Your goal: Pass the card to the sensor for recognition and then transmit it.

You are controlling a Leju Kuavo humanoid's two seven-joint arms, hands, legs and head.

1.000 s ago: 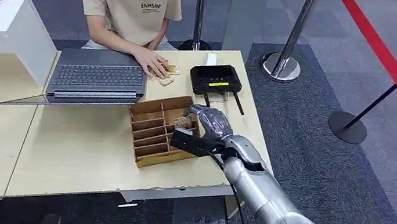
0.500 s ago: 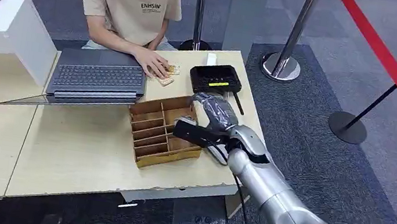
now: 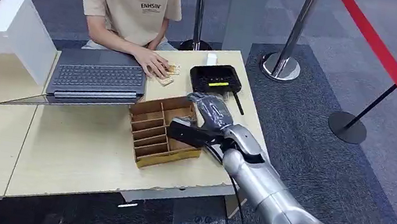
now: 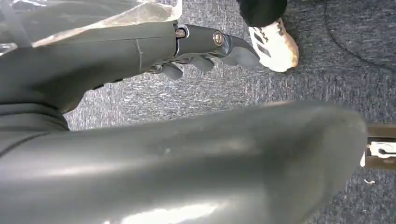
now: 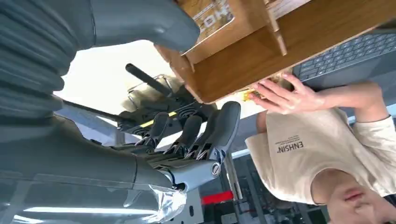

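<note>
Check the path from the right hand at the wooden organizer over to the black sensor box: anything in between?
Nothing visible blocks it. The right hand sits at the far right corner of the wooden organizer, and the black sensor box lies just beyond it on the table, its two antennas pointing toward the hand. The person's hand rests off to the side.

Light wooden table on grey-blue carpet. Chrome stanchion post with round base just beyond table's far right corner; black stanchion base further right. Red barrier belt crosses above carpet diagonally. White box at table's left.
</note>
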